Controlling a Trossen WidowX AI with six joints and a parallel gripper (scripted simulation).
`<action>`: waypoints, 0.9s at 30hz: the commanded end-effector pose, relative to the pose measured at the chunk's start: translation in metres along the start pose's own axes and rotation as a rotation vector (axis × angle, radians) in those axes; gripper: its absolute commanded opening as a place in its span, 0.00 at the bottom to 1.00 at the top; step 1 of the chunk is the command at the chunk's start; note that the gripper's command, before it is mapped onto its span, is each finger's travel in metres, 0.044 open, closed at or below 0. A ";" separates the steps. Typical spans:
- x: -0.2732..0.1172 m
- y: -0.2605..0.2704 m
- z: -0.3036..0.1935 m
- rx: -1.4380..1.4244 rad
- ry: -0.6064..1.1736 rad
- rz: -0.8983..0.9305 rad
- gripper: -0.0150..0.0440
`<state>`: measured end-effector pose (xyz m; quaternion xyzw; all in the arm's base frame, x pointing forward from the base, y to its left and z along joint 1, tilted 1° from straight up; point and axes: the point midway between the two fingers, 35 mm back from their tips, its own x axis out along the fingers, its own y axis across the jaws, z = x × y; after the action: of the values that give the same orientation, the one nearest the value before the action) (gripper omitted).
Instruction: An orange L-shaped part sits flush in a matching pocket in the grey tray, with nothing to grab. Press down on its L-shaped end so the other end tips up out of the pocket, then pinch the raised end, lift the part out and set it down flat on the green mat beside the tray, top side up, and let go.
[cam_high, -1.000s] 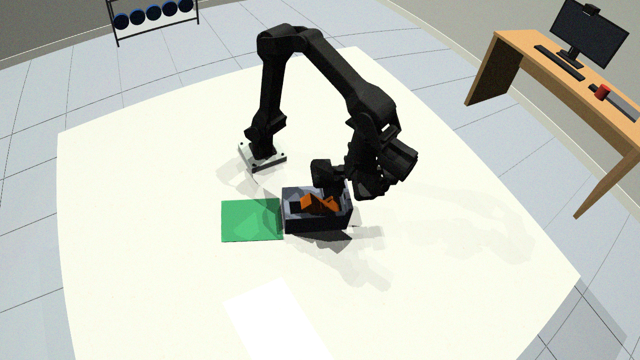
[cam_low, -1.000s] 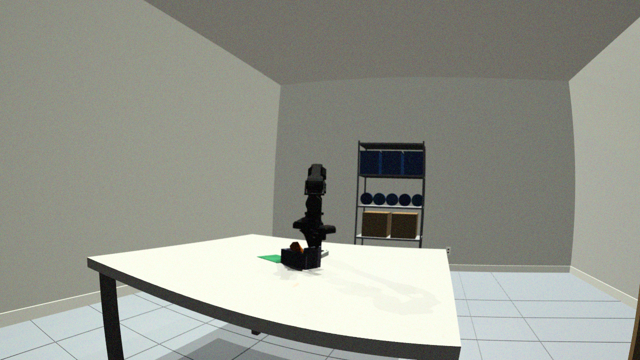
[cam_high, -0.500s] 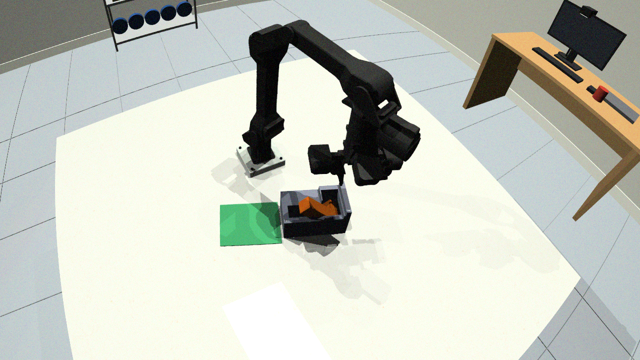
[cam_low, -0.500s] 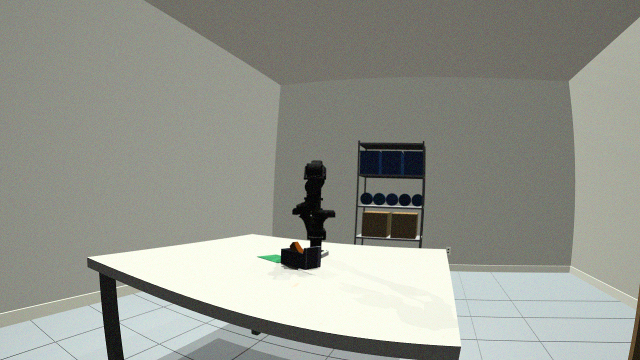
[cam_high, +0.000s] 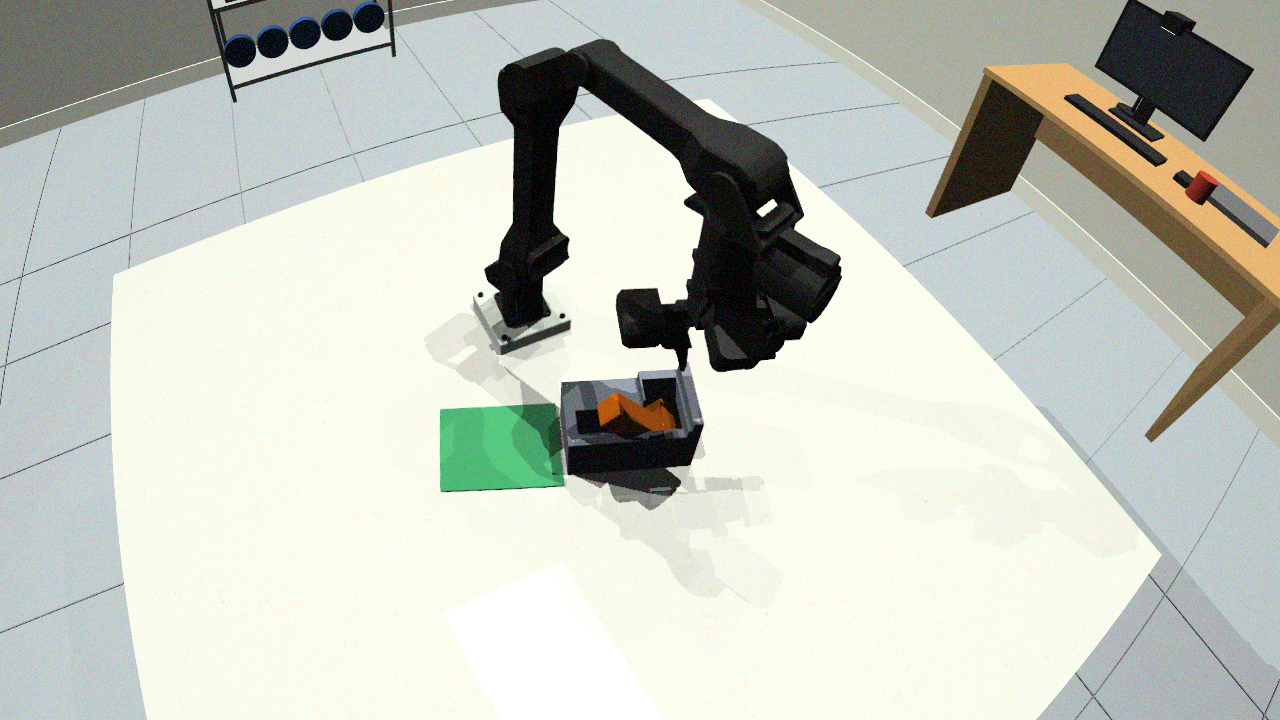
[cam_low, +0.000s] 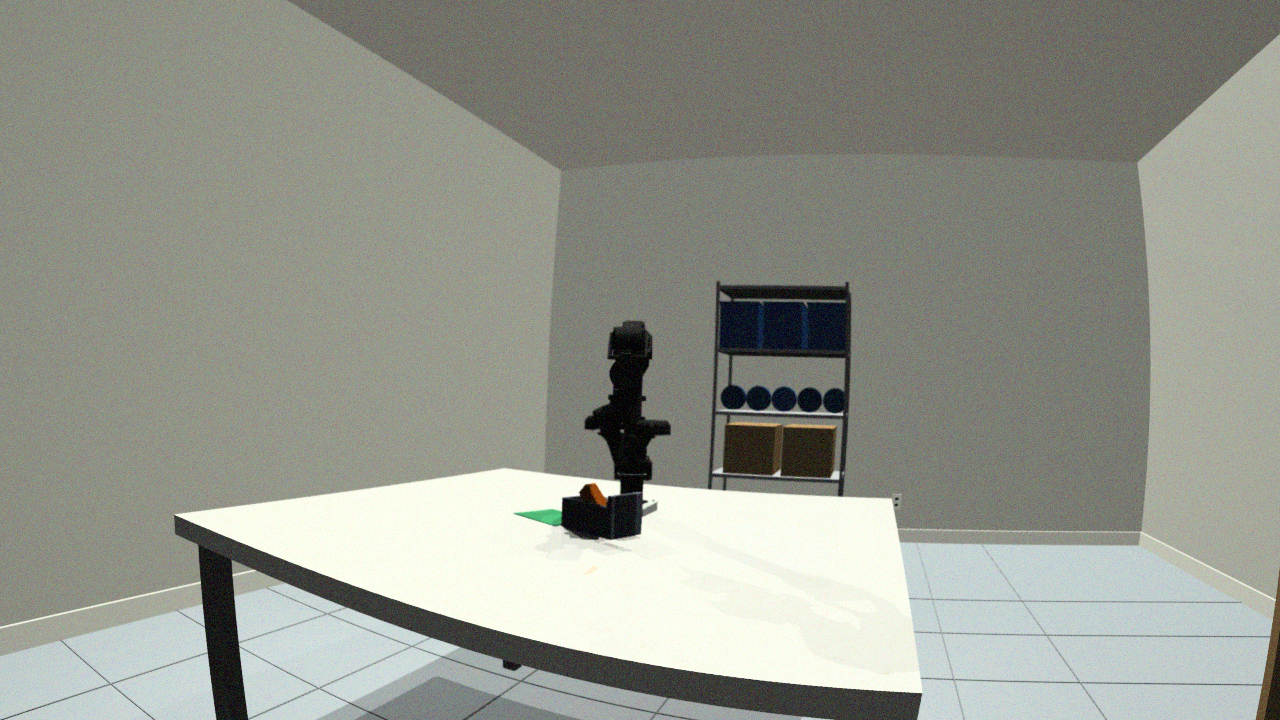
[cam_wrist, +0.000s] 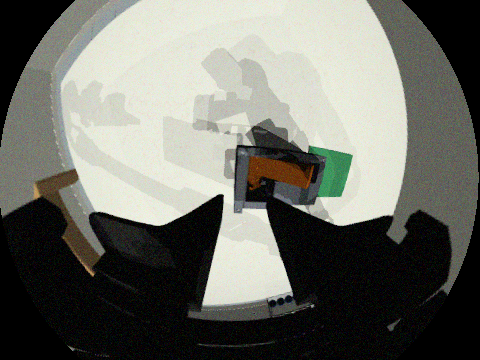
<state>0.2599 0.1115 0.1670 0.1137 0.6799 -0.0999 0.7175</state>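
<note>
Here, nearest the wrist camera, the two black fingers of the single gripper (cam_wrist: 243, 203) stand partly spread, a wedge of pale table showing between them, and nothing is held. In the top view the gripper (cam_high: 682, 358) hangs above the far right corner of the tray, apart from it.

Counting the task's things: one grey tray (cam_high: 626, 452), one orange L-shaped part (cam_high: 637, 413), one green mat (cam_high: 496, 445). There is one arm, with its base plate (cam_high: 521, 324) bolted to the white table (cam_high: 268, 376) behind the tray.

The part lies in the tray's pocket but not flush: its left end, the one nearer the mat, tips up above the tray's rim, while the right end sinks into the pocket. In the exterior view that raised orange tip (cam_low: 591, 491) pokes up above the dark tray (cam_low: 601, 519). From the wrist view the part (cam_wrist: 276, 172) shows as an orange L inside the grey frame (cam_wrist: 239, 183).

The mat lies flat, its right edge touching the tray's left wall or just beside it; I cannot tell which. Its surface carries only shadow. Tray and mat sit near the table's middle, well apart from every table edge.

Further off, beyond the table, stand a shelf rack (cam_low: 781, 385) and a wooden desk (cam_high: 1118, 188) with a monitor (cam_high: 1172, 67).
</note>
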 end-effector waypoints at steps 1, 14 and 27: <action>0.000 0.000 0.001 -0.013 -0.002 0.001 0.60; -0.002 -0.047 0.010 -0.945 0.005 -0.008 0.73; -0.004 -0.077 0.010 -1.576 0.016 -0.009 0.73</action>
<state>0.2550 0.0471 0.1657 -0.3464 0.6091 0.3294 0.6328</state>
